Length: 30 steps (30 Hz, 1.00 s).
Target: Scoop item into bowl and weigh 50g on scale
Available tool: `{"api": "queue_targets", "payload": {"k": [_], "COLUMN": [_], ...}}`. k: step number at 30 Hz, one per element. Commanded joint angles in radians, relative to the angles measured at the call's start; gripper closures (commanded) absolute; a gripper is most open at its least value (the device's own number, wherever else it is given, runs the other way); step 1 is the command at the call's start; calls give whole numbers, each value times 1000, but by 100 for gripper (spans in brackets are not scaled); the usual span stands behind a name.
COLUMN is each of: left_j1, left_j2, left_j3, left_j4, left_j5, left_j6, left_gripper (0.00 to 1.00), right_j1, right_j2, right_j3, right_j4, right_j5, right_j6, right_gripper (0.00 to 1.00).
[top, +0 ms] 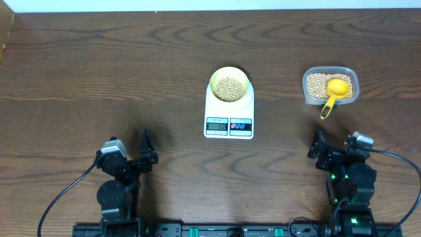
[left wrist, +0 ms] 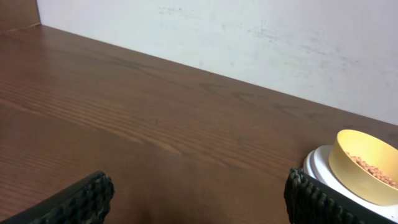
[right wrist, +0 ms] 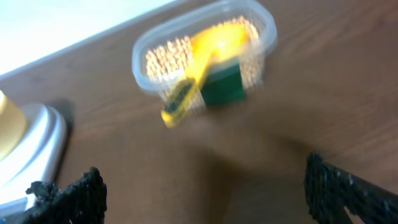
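We think the job is nearly done, or done already. The bowl (top: pixel 229 86) sits on the scale (top: pixel 229 120), at the 12 o'clock end of its top. The bowl has a good pile of beans (top: pixel 229 89) in it. The little screen on the scale shows a number, but it is too small for us to read. So we cannot tell if it says the right weight.

At 3 o'clock from the scale, well apart from it, is the clear tub (top: pixel 350 74) with more beans. The yellow scoop (top: pixel 336 89) lies in the tub. Its handle sticks out over the rim toward 7 o'clock. Nothing is holding it.

The left fingers (left wrist: pixel 81 199) are wide open and hold nothing. They are well above the bench (top: pixel 79 79), at 8 o'clock from the scale. The right fingers (right wrist: pixel 74 196) are wide open too, with nothing in them. They are at 4 o'clock from the scale and 6 o'clock from the tub.

What may be left is to check the number. If it is too low, we need one more small scoop.
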Motion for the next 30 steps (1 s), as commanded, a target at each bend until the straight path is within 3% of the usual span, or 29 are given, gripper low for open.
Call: {"api": "queue_targets", "payload": {"k": [1,30], "left_j1": [-3,-3], "left_j2": [0,0], "left_j3": [-15,-15], "left_j4": [-39,-39], "left_j5": [3,3], "left_j6": [13,13], "left_gripper": [10,10], "right_j1": [5,5], "right_j2": [-55,-385], "right_j3": [-11,-11], "right_j4": [-36,-97], "right_j5": [14,63], "right_j6": [21,-244], "right_gripper": [1,1]}}
